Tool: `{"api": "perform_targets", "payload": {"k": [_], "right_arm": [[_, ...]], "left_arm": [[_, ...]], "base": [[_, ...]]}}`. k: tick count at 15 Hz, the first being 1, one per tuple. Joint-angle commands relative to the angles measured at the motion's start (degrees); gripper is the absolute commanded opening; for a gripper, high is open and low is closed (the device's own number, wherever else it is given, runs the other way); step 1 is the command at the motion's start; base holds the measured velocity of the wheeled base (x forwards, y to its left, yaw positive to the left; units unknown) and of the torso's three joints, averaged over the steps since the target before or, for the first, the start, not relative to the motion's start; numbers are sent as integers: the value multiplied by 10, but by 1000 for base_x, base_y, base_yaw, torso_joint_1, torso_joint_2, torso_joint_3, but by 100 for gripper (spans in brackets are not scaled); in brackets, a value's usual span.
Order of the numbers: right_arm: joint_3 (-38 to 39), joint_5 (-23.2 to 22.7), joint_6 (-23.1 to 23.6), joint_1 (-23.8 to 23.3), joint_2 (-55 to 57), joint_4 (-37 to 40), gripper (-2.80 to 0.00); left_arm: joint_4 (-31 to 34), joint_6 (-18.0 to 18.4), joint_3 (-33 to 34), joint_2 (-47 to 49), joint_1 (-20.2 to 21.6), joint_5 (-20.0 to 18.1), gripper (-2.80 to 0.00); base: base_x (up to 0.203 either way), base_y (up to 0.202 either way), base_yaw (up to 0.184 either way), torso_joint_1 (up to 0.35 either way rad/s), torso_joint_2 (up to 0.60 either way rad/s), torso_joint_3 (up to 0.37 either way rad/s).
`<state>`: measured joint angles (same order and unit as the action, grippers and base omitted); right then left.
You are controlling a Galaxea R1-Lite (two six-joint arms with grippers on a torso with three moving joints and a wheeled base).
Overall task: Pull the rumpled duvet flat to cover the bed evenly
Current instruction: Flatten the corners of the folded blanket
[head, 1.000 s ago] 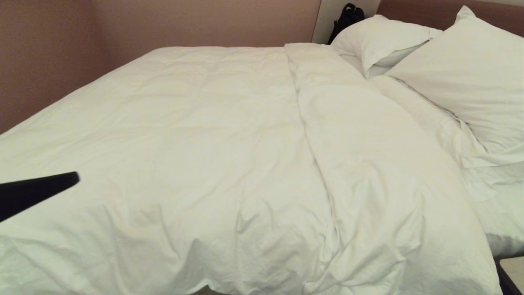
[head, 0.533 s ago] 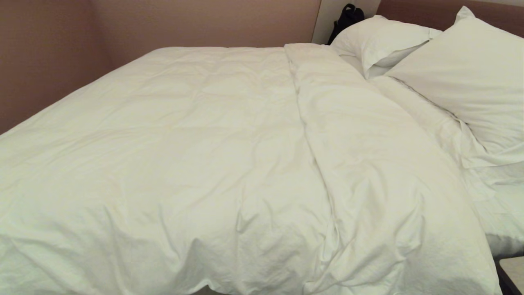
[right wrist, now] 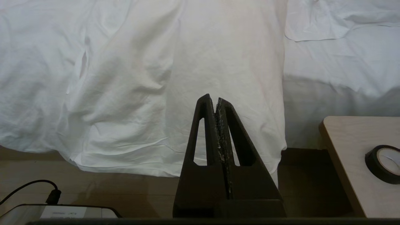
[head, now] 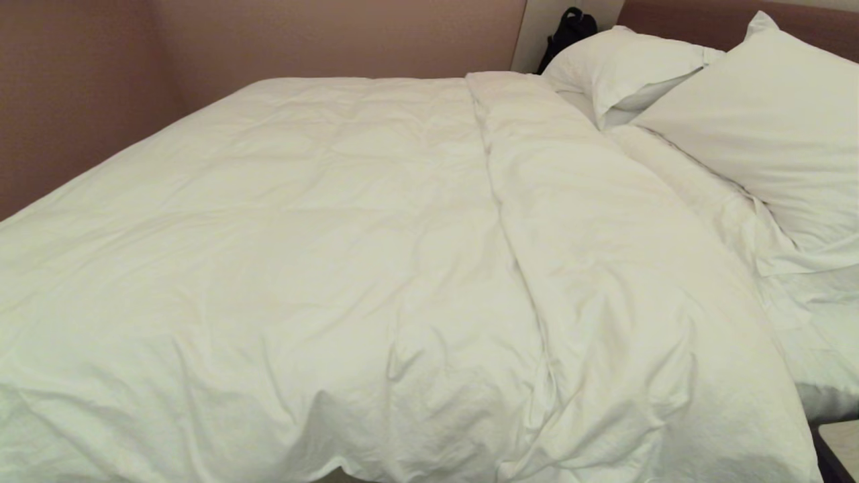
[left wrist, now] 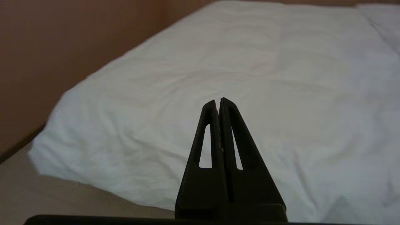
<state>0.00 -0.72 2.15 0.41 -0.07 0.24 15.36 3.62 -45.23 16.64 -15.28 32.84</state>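
The clenched, empty left end effector [left wrist: 218,101] hovers above the duvet [left wrist: 250,78], the clenched right end effector [right wrist: 215,98] facing its overhanging edge.

Left gripper [left wrist: 218,100] — out of head view

Passage over the duvet [head: 335,255] is being left open, while the far side is being closed off by the wall [head: 268,40] and the head end by two pillows [head: 765,127].
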Motion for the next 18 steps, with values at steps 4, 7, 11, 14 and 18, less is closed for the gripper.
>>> {"api": "perform_targets", "payload": {"k": [4,7,11,14,18], "right_arm": [[0,-1,1,0,1,0,-280],[0,-1,1,0,1,0,-280],[0,-1,1,0,1,0,-280],[0,-1,1,0,1,0,-280],[0,-1,1,0,1,0,-280]], "left_arm": [[-6,-1,0,-9,80,-27,-280],[-16,-8,44,-35,160,-39,-280],[-49,-14,121,-82,162,-79,-280],[-49,-35,154,-124,161,-211,-280],[-43,-74,186,-149,159,-350,-280]], "base": [[0,0,0,0,0,0],[0,0,0,0,0,0],[0,0,0,0,0,0],[0,0,0,0,0,0],[0,0,0,0,0,0]]}}
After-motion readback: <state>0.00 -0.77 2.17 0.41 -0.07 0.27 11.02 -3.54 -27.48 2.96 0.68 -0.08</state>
